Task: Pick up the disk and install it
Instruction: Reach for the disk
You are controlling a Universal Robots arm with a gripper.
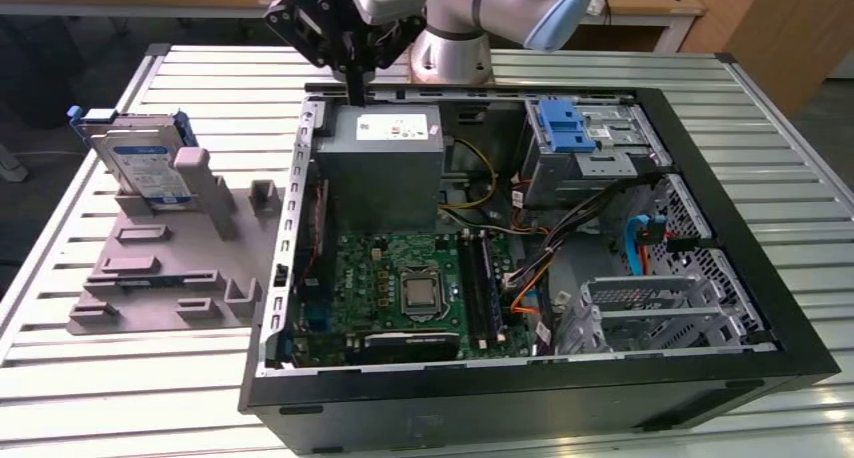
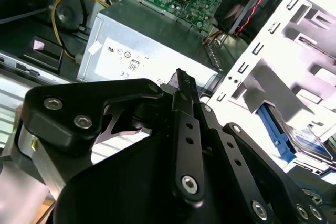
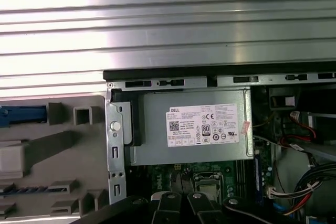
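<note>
The disk (image 1: pixel 144 164), silver with a blue-and-white label and a blue bracket, stands upright in a grey holder (image 1: pixel 167 268) on the exterior view's left, beside the open computer case (image 1: pixel 747 193). My gripper (image 1: pixel 358 86) hangs over the case's rear edge, just above the grey metal box (image 1: pixel 387 163). It is well apart from the disk. Its black fingers (image 2: pixel 182 85) are shut together with nothing between them. In the second wrist view a blue-edged silver corner of the disk (image 2: pixel 307 141) shows past the case wall.
Inside the case lie a green motherboard (image 1: pixel 400 288), cable bundles (image 1: pixel 601 228) and a drive cage with a small blue latch (image 1: pixel 566 126). The grey metal box (image 3: pixel 194 127) carries a white sticker. The slatted metal table (image 1: pixel 120 378) has free room around the holder.
</note>
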